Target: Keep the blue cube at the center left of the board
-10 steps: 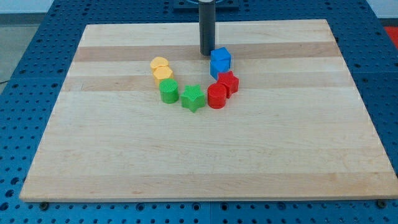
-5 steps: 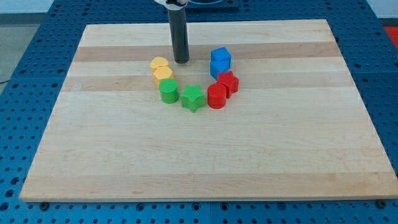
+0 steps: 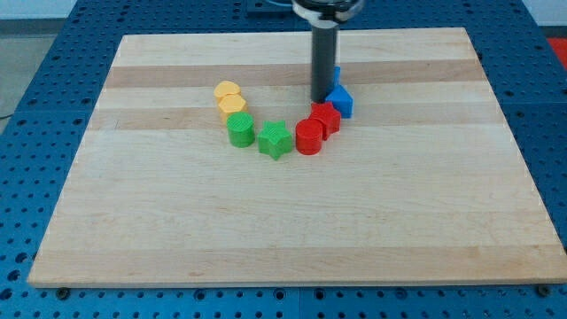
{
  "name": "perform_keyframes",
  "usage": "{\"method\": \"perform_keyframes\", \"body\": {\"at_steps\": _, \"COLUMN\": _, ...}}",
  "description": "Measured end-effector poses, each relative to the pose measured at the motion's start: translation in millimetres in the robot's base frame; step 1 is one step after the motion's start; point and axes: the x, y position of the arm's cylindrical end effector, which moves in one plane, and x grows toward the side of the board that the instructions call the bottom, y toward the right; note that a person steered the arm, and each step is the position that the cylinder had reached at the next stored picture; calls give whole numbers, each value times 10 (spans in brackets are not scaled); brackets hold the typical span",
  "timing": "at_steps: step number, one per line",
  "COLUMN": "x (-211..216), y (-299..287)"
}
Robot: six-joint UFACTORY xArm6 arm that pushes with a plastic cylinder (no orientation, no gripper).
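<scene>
My tip rests on the wooden board above the view's centre, just above the red blocks. A blue block sits right beside the tip on its right, touching or nearly so. A second blue piece shows behind the rod, mostly hidden; I cannot tell which one is the cube. Both blue pieces lie right of the board's centre, in its upper half.
A curved row of blocks lies below and left of the tip: two yellow blocks, a green cylinder, a green star, a red cylinder and a red star. Blue pegboard surrounds the board.
My tip swung left toward the yellow blocks, then back right, and now stands left of the blue blocks. The blue blocks have shifted right and apart. The other blocks have not moved.
</scene>
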Motion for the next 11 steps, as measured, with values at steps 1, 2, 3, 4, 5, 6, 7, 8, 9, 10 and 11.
{"method": "perform_keyframes", "body": {"at_steps": 1, "x": -216, "y": 71}}
{"method": "perform_keyframes", "body": {"at_steps": 2, "x": -337, "y": 124}}
{"method": "perform_keyframes", "body": {"at_steps": 3, "x": -360, "y": 595}}
{"method": "perform_keyframes", "body": {"at_steps": 4, "x": -615, "y": 785}}
{"method": "perform_keyframes", "body": {"at_steps": 5, "x": -674, "y": 290}}
{"method": "perform_keyframes", "body": {"at_steps": 6, "x": -630, "y": -701}}
{"method": "perform_keyframes", "body": {"at_steps": 7, "x": -616, "y": -1247}}
{"method": "perform_keyframes", "body": {"at_steps": 8, "x": -644, "y": -1178}}
{"method": "perform_keyframes", "body": {"at_steps": 9, "x": -666, "y": -1572}}
{"method": "perform_keyframes", "body": {"at_steps": 10, "x": -627, "y": -2169}}
{"method": "perform_keyframes", "body": {"at_steps": 11, "x": -596, "y": -2237}}
